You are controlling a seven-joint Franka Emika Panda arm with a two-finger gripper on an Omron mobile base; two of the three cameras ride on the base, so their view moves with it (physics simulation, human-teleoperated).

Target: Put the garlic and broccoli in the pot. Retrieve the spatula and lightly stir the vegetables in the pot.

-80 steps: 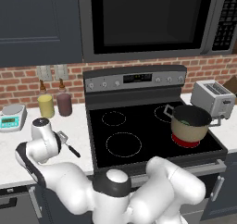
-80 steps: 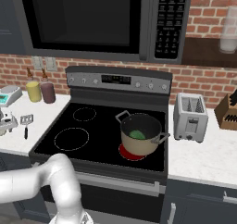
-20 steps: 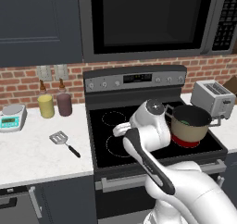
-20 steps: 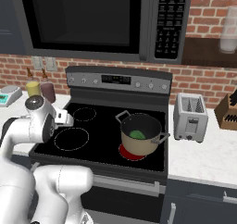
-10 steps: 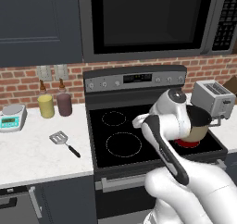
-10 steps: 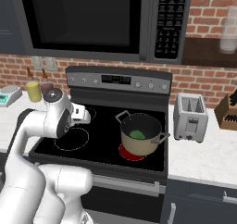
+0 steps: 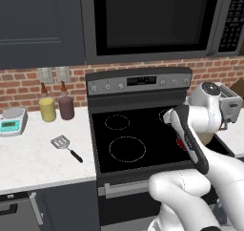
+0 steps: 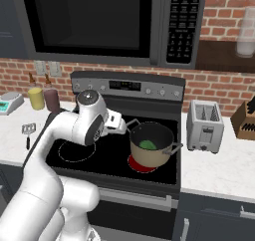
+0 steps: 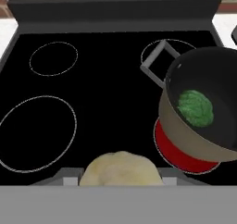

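Note:
In the hand view the pale beige garlic sits between my fingertips, and the gripper is shut on it. The gripper hangs over the stove, just left of the tan pot. That pot stands on a glowing red burner at the front right. The green broccoli lies on its dark bottom, also seen as the broccoli from the right base view. The spatula lies on the white counter left of the stove, its black handle toward the front; the right base view shows the spatula too.
A silver toaster and a knife block stand on the counter right of the stove. A yellow bottle, a dark bottle and a kitchen scale sit at the back left.
The arm has swung from the left counter rightward across the stove, carrying the garlic up to the pot's left side. The pot, broccoli and spatula have stayed put.

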